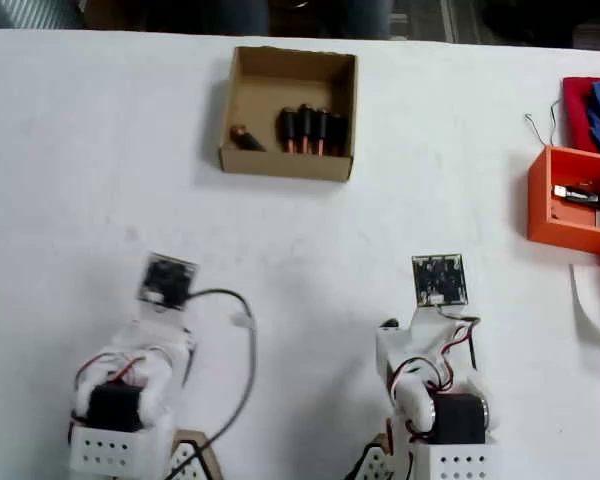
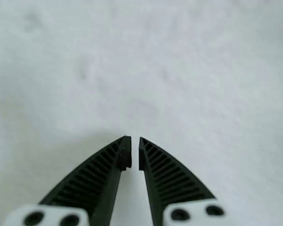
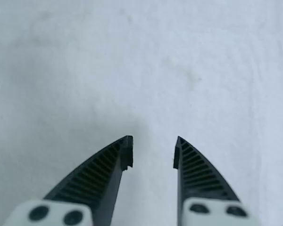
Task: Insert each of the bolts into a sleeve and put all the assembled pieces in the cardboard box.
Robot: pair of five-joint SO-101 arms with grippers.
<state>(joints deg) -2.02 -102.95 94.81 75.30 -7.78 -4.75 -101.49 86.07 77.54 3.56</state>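
The cardboard box (image 1: 242, 98) stands at the far middle of the white table. Inside it lie several assembled pieces, black sleeves with copper bolts: a row of upright-lying ones (image 1: 310, 130) side by side and one more (image 1: 245, 138) lying askew to their left. Both arms sit at the near edge, far from the box. My left gripper (image 2: 132, 141) hangs over bare table, shut to a thin slit with nothing in it. My right gripper (image 3: 153, 140) also hovers over bare table, open a little and empty.
An orange bin (image 1: 555, 215) with a small black and white item stands at the right edge, red and blue cloth (image 1: 590, 105) behind it and a white object (image 1: 595, 305) in front. A black cable (image 1: 248, 350) loops beside the left arm (image 1: 130, 385).
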